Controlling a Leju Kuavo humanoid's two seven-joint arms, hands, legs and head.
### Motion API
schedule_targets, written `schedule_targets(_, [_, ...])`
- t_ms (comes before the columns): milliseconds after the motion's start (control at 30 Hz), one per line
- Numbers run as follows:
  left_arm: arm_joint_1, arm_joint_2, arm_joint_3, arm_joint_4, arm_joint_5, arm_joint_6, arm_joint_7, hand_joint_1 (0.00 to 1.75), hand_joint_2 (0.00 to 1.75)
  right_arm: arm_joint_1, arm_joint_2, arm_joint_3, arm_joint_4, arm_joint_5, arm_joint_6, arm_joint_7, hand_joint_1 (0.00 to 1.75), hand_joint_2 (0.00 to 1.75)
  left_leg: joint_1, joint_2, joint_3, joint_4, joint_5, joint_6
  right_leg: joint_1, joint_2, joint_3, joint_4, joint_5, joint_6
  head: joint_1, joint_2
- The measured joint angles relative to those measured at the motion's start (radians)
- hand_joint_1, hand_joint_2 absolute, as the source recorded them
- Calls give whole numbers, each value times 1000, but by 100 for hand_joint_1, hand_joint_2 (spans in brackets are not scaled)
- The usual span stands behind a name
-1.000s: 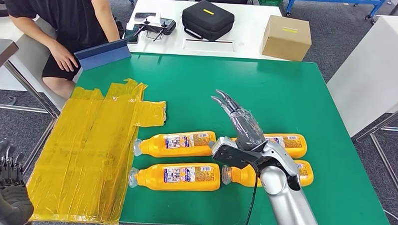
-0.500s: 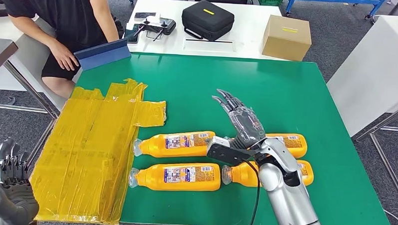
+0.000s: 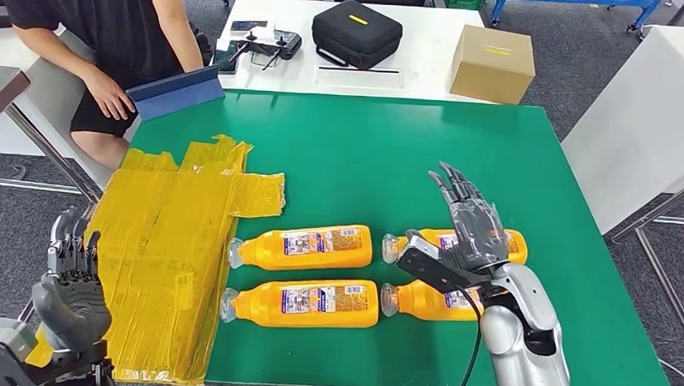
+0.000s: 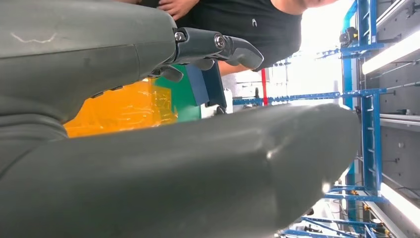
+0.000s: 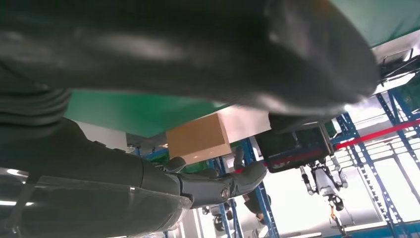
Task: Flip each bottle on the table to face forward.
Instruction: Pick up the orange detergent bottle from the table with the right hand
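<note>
My right hand (image 3: pixel 468 221), fingers spread and holding nothing, has shifted rightward over the far-right bottle (image 3: pixel 454 242), presumably next to flip, while my left hand (image 3: pixel 71 288) moves level, also empty.

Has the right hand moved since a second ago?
Yes. The right hand has shifted right along the green table, uncovering the cap of the far right bottle.
</note>
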Motion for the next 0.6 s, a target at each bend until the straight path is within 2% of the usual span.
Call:
schedule_targets(200, [-9,10,-8,21,2,0,0,0,0,8,-1,-18,-11,-1,-2,1,0,0,0,0,0,0,0,0,0,0,-1,0,0,0,0,0])
schedule_targets(333, [-42,27,-15,60,36,-8,-12,0,0,42,-32,-62,-15,-58,-28,2,0,175,0,-3,1,0,0,0,0,-3,-9,-1,-1,0,0,0])
schedule_targets(467, [-85,63,-21,135,95,-10,-53,0,0,146,-102,-120,-40,-132,-1,-33,0,175,-1,-4,-1,0,0,0,0,-4,-2,-1,-1,0,0,0])
schedule_targets(600, [-120,102,-22,204,146,-17,-79,0,0,270,-158,-127,-89,-155,35,-40,0,175,-1,-3,-2,0,-1,0,0,-3,-1,0,0,0,0,0])
